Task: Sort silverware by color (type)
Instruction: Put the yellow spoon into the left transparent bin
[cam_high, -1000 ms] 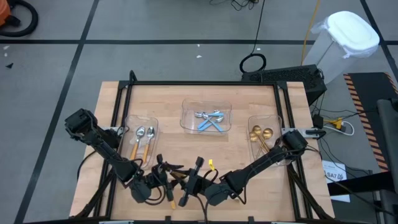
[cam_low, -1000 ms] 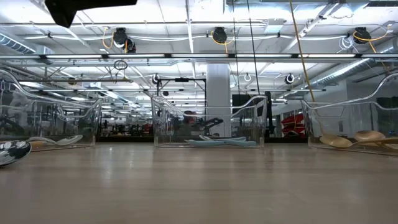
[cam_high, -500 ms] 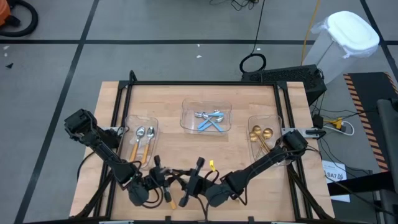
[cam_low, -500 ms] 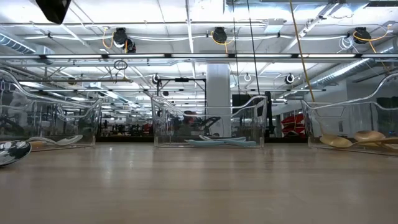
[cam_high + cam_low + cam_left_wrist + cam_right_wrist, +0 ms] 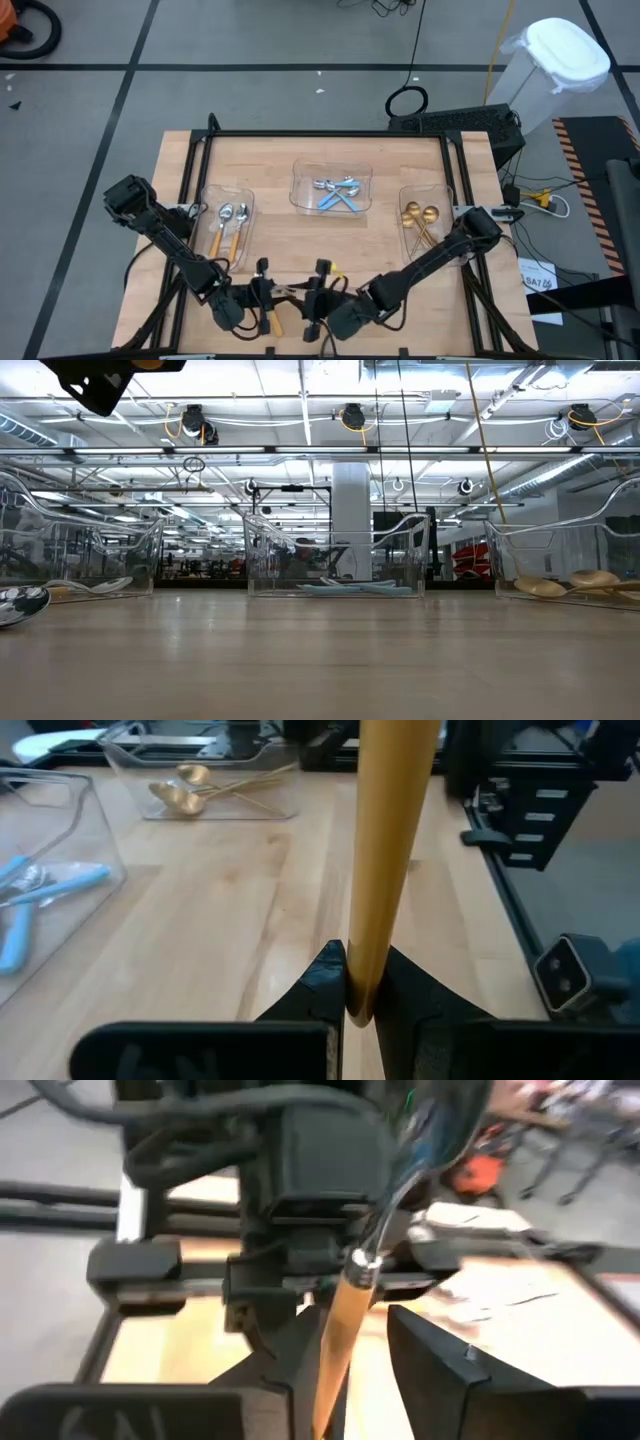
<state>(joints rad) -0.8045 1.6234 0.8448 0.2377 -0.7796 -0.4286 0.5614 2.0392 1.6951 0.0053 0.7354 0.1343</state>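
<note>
The left gripper's fingers (image 5: 325, 982) are pinched tight on the end of an orange-handled spoon (image 5: 385, 860), whose smooth, rounded handle stands straight out from them, long axis running ahead toward the right arm. In the right wrist view the same handle runs up between that arm's fingers (image 5: 440, 1370), which stand part open around it with a gap on one side; its polished silver bowl rises beyond them. From above, the left gripper (image 5: 262, 297) and right gripper (image 5: 318, 298) meet nose to nose at the counter's (image 5: 330, 165) near edge, the spoon bridging them, so this looks like a hand-over with the left arm holding.

The orange tray (image 5: 225, 220), clear thin-walled plastic with two like spoons inside, lies just behind the left arm, far nearer to it than to the right. The middle tray (image 5: 331, 187) holds blue-handled spoons (image 5: 340, 192); the right tray (image 5: 430, 225) holds round-bowled gold spoons (image 5: 418, 218).
</note>
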